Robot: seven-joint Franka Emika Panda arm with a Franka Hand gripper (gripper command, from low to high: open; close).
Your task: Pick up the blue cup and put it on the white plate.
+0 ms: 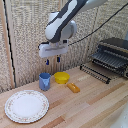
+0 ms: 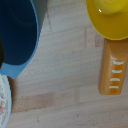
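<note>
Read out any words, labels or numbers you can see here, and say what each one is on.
No text can be read in either view.
Orange block: pale raised marks on its top face, too blurred to tell whether they are letters.
Blue cup, yellow bowl, white plate: no lettering; the plate rim shows only a brownish pattern.
</note>
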